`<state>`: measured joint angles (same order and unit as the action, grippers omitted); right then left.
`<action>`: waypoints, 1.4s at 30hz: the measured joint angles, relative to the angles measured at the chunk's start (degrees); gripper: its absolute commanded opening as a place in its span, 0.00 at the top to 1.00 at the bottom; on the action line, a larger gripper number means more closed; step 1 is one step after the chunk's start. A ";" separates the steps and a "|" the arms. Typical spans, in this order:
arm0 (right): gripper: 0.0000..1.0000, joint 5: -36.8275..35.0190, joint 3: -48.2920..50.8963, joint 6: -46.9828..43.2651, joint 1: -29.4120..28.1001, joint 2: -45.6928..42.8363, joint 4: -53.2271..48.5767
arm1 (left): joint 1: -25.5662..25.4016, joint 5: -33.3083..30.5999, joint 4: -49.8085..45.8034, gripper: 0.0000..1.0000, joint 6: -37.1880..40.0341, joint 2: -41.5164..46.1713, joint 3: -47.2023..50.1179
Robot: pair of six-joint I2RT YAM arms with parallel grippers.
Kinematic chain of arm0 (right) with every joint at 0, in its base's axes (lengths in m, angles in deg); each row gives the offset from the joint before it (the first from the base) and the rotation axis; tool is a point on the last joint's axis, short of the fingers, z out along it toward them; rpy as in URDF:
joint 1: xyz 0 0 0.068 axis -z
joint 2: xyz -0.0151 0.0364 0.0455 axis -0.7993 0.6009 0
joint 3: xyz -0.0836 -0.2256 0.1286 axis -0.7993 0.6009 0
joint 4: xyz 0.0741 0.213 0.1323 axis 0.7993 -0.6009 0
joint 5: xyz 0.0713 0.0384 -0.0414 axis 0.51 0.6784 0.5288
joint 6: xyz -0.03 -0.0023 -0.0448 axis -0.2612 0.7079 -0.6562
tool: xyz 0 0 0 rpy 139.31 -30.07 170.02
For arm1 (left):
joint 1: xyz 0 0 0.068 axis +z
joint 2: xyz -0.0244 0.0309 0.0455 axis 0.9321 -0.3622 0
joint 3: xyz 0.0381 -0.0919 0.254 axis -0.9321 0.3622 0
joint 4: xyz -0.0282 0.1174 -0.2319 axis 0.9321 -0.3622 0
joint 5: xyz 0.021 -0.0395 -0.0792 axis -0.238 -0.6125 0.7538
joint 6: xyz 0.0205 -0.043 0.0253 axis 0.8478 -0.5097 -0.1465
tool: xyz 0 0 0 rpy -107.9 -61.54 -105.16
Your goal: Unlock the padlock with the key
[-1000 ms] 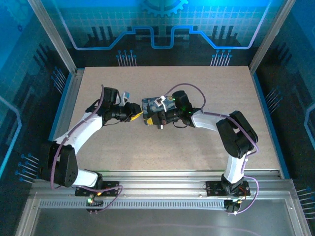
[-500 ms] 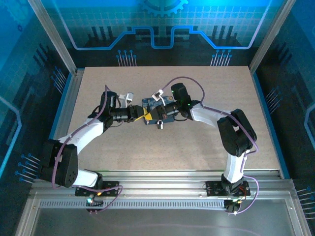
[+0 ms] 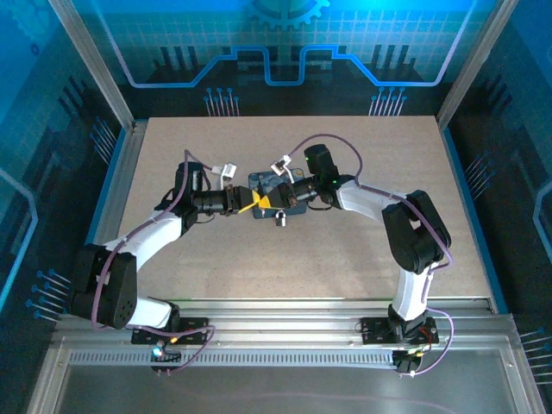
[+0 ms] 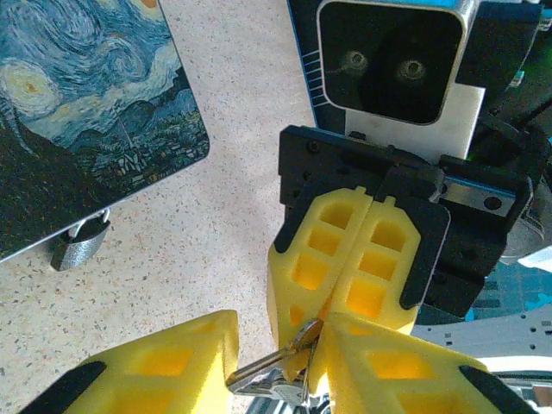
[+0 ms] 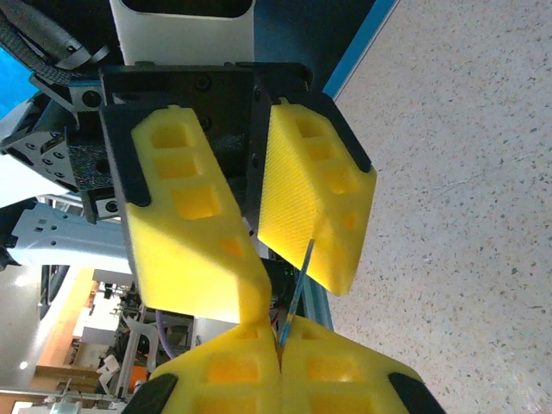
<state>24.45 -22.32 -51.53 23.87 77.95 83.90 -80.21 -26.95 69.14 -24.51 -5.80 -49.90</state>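
Two grippers meet tip to tip: your right gripper [image 5: 278, 332] pinches the key [image 4: 272, 369], your left gripper [image 4: 278, 341] stands narrowly parted around it, and the padlock [image 4: 86, 112] lies close by.

This was a robotics lab cell, with two white-and-black robot arms [image 3: 151, 228] bolted to an aluminium rail [image 3: 285, 326] at the near edge of a speckled tabletop [image 3: 388, 147]. Aluminium posts [image 3: 90, 60] framed the bench. Blue printed panels [image 3: 371, 43] bearing circuit lines and a gear motif [image 3: 289, 9] walled it in.
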 measured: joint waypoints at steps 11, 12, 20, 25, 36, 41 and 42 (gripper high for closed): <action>0.99 2.95 0.02 -0.15 0.39 0.24 0.00 | 0.52 1.64 -0.57 1.00 0.28 0.90 0.22; 0.97 3.15 0.02 -0.26 0.39 0.24 -0.04 | 0.52 1.75 -0.63 1.00 0.28 0.92 0.22; 0.62 2.49 0.44 -0.09 1.11 0.94 -1.01 | 0.20 1.62 -2.64 1.00 1.29 1.11 0.20; 0.60 1.40 2.54 0.20 3.76 0.81 -0.20 | 0.20 0.79 -3.96 1.00 1.60 1.07 0.20; 0.64 0.02 3.78 3.02 3.69 0.28 3.87 | 0.20 -0.46 -4.57 1.00 1.57 0.87 0.20; 0.65 0.02 3.91 3.85 2.01 0.28 5.22 | 0.20 -0.52 -4.57 1.00 1.55 0.87 0.20; 0.67 0.02 3.91 4.04 1.73 0.28 5.44 | 0.20 -0.59 -4.55 1.00 1.55 0.87 0.20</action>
<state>24.47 -18.40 -47.49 25.60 78.23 89.34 -80.01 -27.54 64.60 -22.96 -4.92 -49.71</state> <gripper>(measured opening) 0.350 0.047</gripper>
